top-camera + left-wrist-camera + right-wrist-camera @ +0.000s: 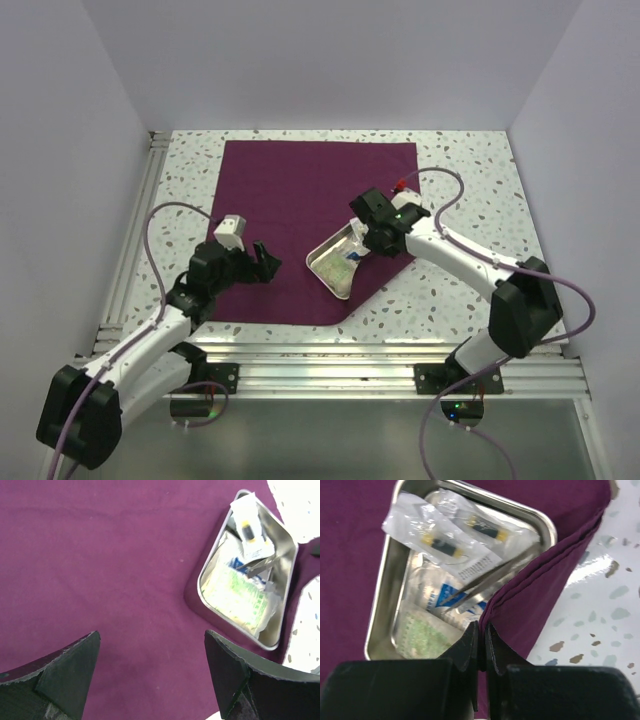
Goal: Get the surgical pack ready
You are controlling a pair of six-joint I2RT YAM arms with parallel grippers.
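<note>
**Cloth Goes Up Around the Instrument Tray**

One surgical pack (290, 200), a plum-purple woven sheet, lies spread across the speckled counter (470, 180), with its near-right corner drawn in toward the middle. A single steel tray (286, 555) sits on the cloth, right of centre and toward the near edge.

The right hand (481, 635) is clenched on a raised fold of the sheet's right-hand hem, just beside the tray. The left hand (265, 262) hangs released over bare cloth to the tray's left, its jaws spread wide and holding nothing.

The cloth looks light, soft and limp. It should drape and crease wherever it is lifted, and it will likely slide on the glossy counter, except where the tray pins it. A hem or a corner looks like the best place to take hold, since the doubled edge gives the fingers something to bite. Tugging hard on the weighted part could jolt the tray.

By count there is one sheet, one tray and two arms. The tray holds one pair of forceps (490, 577), two clear sealed packets (440, 545) with yellow-and-black contents, one blue-printed packet (445, 592) and one green-printed packet (422, 635). Anything lying beneath those cannot be made out.
</note>
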